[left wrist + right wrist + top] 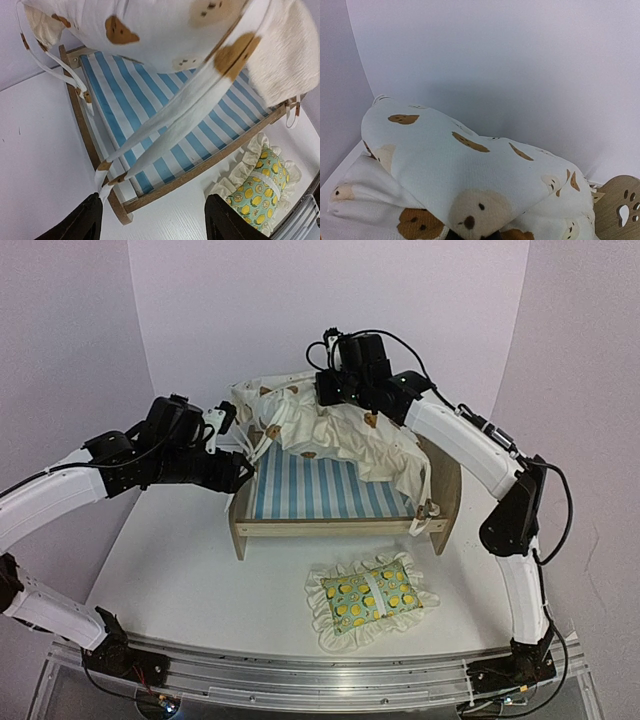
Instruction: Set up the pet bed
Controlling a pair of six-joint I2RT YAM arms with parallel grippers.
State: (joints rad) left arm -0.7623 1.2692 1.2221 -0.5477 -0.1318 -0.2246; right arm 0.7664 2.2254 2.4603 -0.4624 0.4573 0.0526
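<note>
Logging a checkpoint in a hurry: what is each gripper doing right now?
Left gripper: open, fingers apart, holding nothing.
Right gripper: closed on the bear-print cushion.

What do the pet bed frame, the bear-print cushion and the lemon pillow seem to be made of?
Pet bed frame: pale bare wood, matte, perhaps plywood; flat cut boards.
Bear-print cushion: soft cream fabric; it creases and sags.
Lemon pillow: printed cloth, maybe cotton, with a ruffled edge.
</note>
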